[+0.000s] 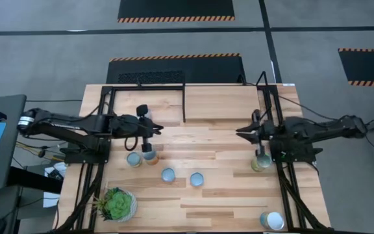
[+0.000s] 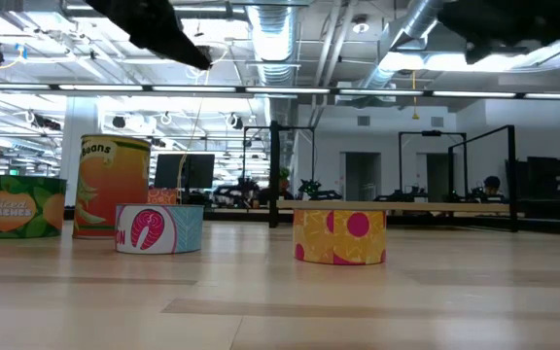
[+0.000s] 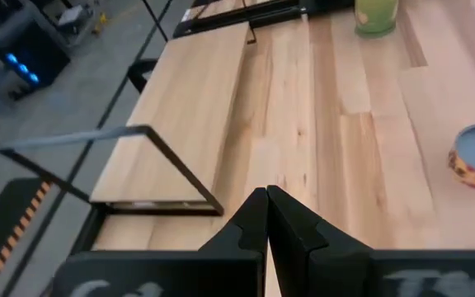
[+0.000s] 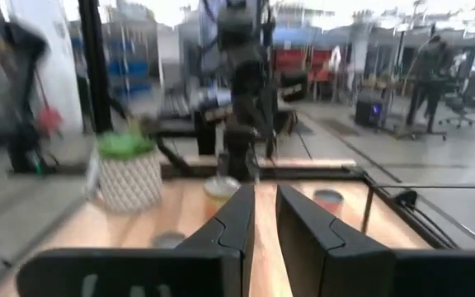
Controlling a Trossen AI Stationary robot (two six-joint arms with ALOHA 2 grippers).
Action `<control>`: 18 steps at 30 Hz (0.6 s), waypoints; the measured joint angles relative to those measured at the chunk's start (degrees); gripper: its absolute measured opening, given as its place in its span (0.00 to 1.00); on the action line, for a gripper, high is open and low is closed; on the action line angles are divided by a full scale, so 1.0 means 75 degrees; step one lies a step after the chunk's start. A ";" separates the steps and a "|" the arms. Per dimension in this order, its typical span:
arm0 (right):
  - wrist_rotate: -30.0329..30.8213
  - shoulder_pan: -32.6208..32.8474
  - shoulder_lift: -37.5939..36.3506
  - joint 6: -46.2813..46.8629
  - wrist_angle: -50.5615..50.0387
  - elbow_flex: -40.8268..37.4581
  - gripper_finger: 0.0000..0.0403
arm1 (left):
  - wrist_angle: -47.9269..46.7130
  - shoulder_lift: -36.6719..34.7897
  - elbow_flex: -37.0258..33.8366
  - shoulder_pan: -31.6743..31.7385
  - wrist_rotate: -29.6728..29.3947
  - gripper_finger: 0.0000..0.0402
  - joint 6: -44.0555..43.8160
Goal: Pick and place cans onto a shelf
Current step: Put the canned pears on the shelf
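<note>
Several cans stand upright on the wooden table: two close together [image 1: 134, 159] [image 1: 150, 155], two flat ones [image 1: 167, 174] [image 1: 197, 179], one at the right [image 1: 260, 161] and one at the near right corner [image 1: 273, 221]. The shelf [image 3: 196, 107], a light board framed by black rods, stands at the table's far side, right of the middle. My left gripper [image 1: 158, 129] hangs shut above the table, just beyond the pair of cans. My right gripper [image 1: 240, 132] is open with nothing between its fingers [image 4: 265, 206], up in the air beside the right can.
A potted green plant [image 1: 117, 203] stands at the near left corner. A black rod frame [image 1: 268, 104] rises along the table's right side. The low view shows a tall orange can [image 2: 112, 185], a green one [image 2: 22, 207] and two flat ones [image 2: 158, 228] [image 2: 339, 236].
</note>
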 joint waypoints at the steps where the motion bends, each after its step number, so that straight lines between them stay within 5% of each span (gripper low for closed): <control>1: -0.0001 -0.0037 0.0414 -0.0176 -0.0266 0.0342 0.20 | -0.0075 -0.0043 0.0000 0.0000 -0.0003 0.00 -0.0153; 5: -0.0001 -0.0254 0.1744 -0.0455 -0.2979 0.2034 0.20 | -0.0332 -0.0055 0.0000 0.0000 -0.0011 0.00 -0.0412; 11: -0.0026 -0.0405 0.3205 0.1082 -0.7662 0.4422 0.20 | -0.0621 0.0060 -0.0004 0.0000 -0.0159 0.00 -0.0434; 18: -0.0394 0.0001 0.3723 0.3484 -1.1272 0.5120 0.20 | -0.0624 0.0201 -0.0006 0.0000 -0.0375 0.00 -0.0468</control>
